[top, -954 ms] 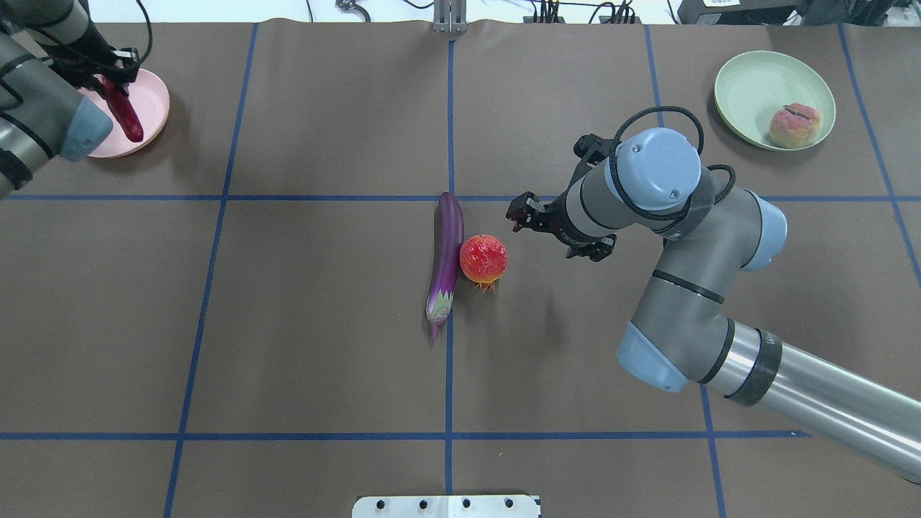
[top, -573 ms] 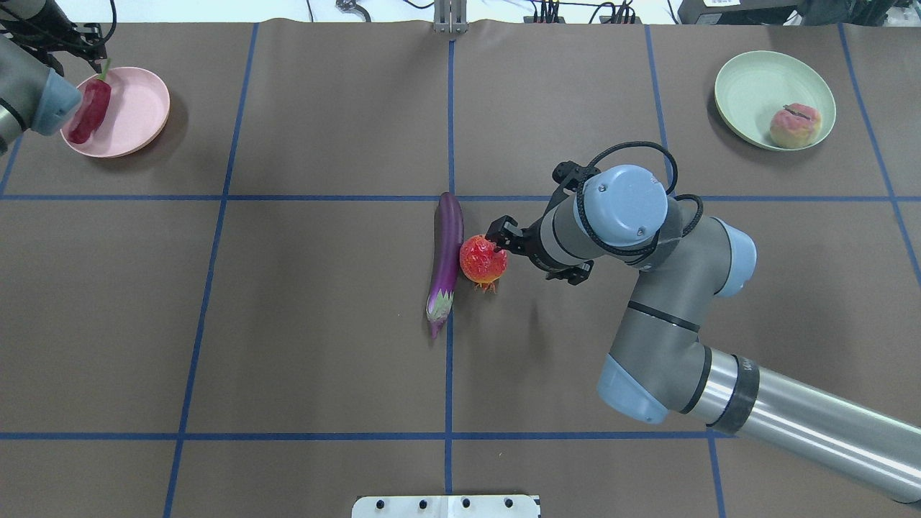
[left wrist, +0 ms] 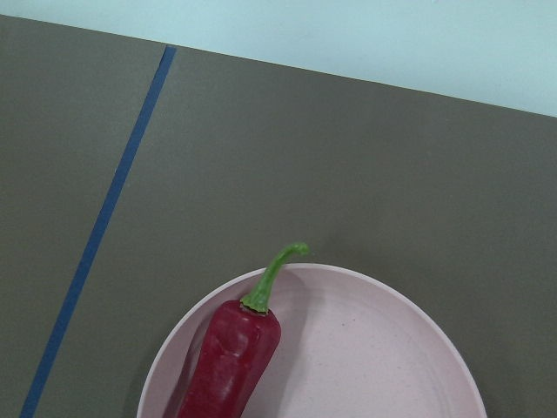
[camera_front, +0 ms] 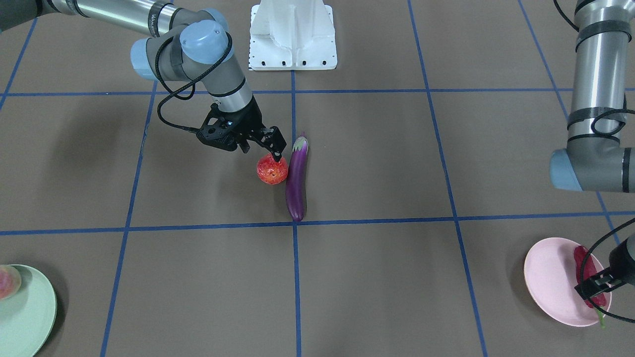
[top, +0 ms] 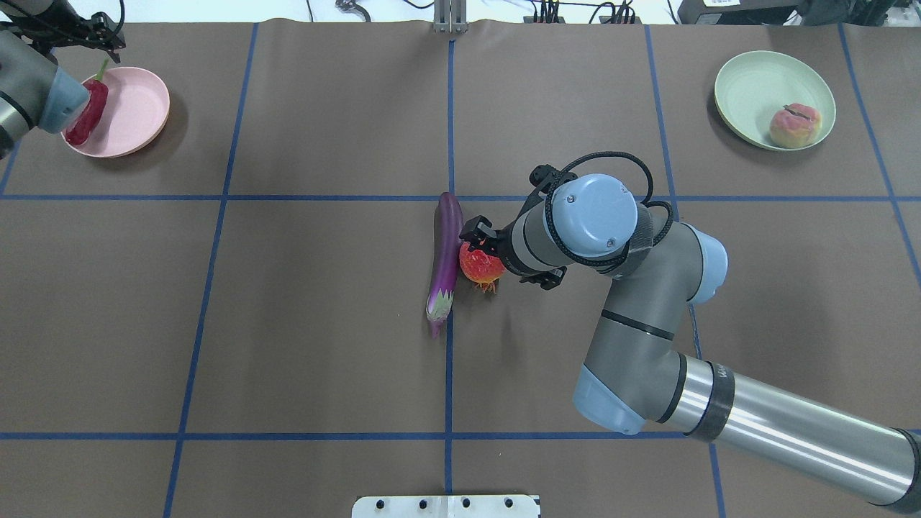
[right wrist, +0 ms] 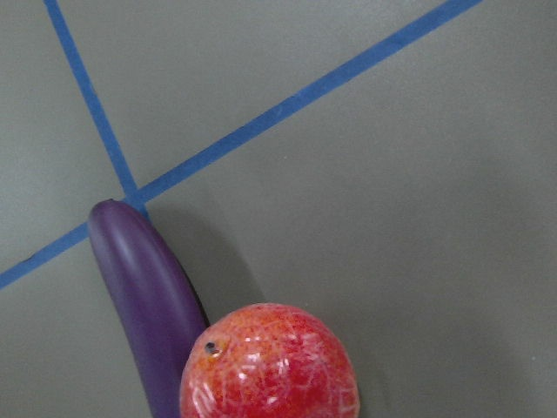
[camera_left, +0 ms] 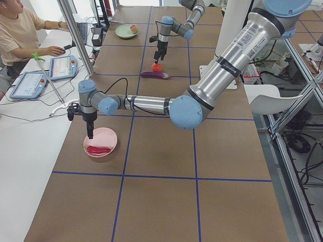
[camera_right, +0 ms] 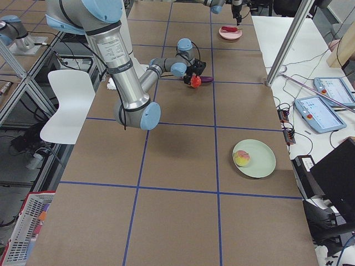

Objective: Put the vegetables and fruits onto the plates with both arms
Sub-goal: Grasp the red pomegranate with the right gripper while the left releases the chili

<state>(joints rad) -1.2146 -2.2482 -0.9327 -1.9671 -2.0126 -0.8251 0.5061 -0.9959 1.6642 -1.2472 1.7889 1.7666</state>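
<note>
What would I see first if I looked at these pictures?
The right claw hanging just over a red fruit beside a long purple eggplant, in the middle of the table. Then the chili on the pink plate and the peach on the green plate, at the far corners.

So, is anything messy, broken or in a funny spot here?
Nothing is spilled or broken. One small thing: the red chili lies right at the edge of the pink plate, its green stem sticking out over the rim. The peach sits off-centre on the green plate too.
</note>
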